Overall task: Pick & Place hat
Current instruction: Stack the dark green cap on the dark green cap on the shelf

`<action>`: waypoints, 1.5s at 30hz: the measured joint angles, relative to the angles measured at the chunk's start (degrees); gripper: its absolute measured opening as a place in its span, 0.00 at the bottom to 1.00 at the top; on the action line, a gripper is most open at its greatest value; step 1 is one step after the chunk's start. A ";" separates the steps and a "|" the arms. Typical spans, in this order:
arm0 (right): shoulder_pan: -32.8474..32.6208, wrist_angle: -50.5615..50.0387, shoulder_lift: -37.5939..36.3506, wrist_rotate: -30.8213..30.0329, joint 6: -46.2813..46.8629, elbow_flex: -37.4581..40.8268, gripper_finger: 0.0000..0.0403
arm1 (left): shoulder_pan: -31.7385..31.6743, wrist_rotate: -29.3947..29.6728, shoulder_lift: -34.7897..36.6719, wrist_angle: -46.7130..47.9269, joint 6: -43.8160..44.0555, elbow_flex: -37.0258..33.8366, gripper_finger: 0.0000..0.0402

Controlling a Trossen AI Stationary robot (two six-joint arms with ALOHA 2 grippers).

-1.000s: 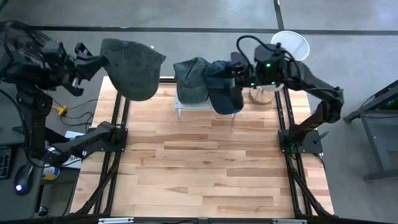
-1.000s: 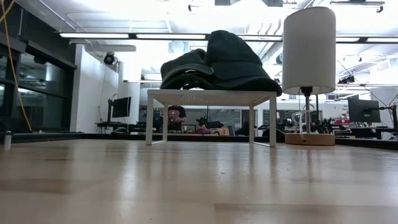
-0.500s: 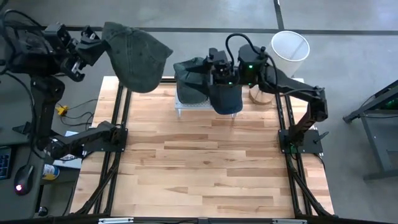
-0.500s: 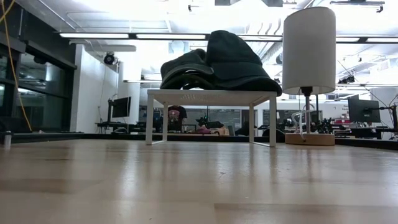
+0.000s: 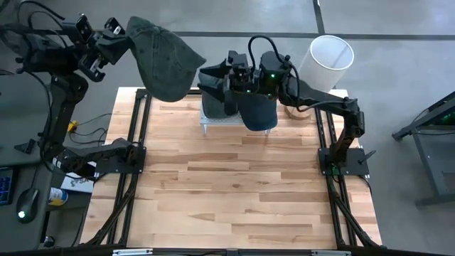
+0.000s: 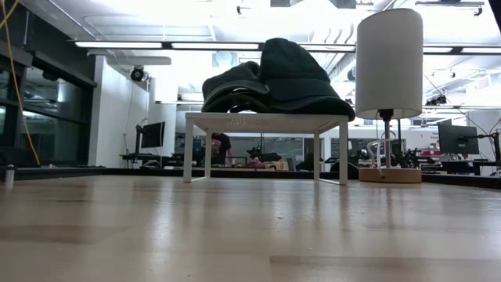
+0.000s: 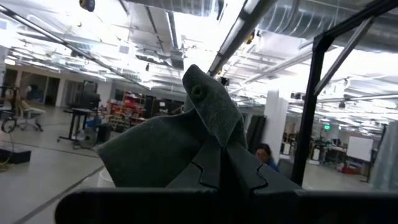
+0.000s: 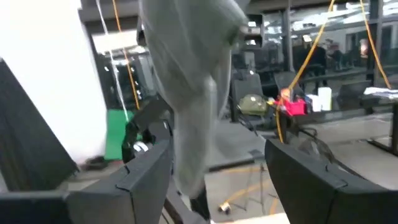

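Holding one grey-green hat (image 5: pixel 160 60) aloft off the table's (image 5: pixel 234 192) far left corner, my left gripper (image 5: pixel 117 44) is clenched on the fabric; in the left wrist view the cloth (image 7: pixel 186 140) stands bunched up right between the fingers, which I read as a carry grip meant to keep the hat clear of the frame. My right gripper (image 5: pixel 222 77) sits over the small white stand (image 6: pixel 266 121) at the far edge, its fingers (image 8: pixel 140 171) spread wide and grasping nothing, poised above the two dark hats piled there (image 5: pixel 238 96). I judge it is lined up to take the hat that my left gripper holds out. From table height the pile (image 6: pixel 278 78) rests on the stand, with the white lamp (image 6: pixel 389 66) just beside it. Neither gripper shows in that low view. Where the carried hat is meant to go in the end I cannot tell; no drop spot is visible. The right wrist view shows a pale, blurred cloth shape (image 8: pixel 193 87) ahead, likely the other arm's hat.
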State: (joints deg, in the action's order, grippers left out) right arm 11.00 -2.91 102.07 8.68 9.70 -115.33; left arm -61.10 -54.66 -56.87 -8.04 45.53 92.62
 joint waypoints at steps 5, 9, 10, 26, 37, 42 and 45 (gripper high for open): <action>0.66 2.84 1.06 1.97 0.80 0.00 0.62 | 0.00 -1.84 -1.03 -0.47 -0.12 0.00 0.00; 0.66 3.80 1.60 2.11 0.61 -0.02 0.62 | 0.00 -2.83 -1.98 -2.81 -0.16 0.00 0.00; 0.66 4.38 1.69 2.21 0.73 -0.02 0.62 | 0.00 -2.85 -2.08 -2.99 -0.18 0.00 0.00; 0.66 5.35 4.01 4.93 2.33 -0.04 0.44 | 0.00 -3.71 -3.86 -5.52 -0.68 0.00 0.00; 0.66 6.70 4.01 6.08 1.85 -0.04 0.09 | 0.00 -3.73 -3.84 -5.57 -0.86 0.00 0.00; 0.55 7.01 4.01 8.37 1.28 -0.04 0.03 | 0.00 -3.73 -3.94 -5.48 -0.79 0.00 0.00; 0.63 7.03 4.01 8.38 1.85 -0.04 0.02 | 0.00 -3.71 -3.92 -5.40 -0.70 0.00 0.02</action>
State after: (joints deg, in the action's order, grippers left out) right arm 11.64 4.12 106.08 17.06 11.55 -115.37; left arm -61.10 -58.37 -60.80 -13.43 44.83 92.62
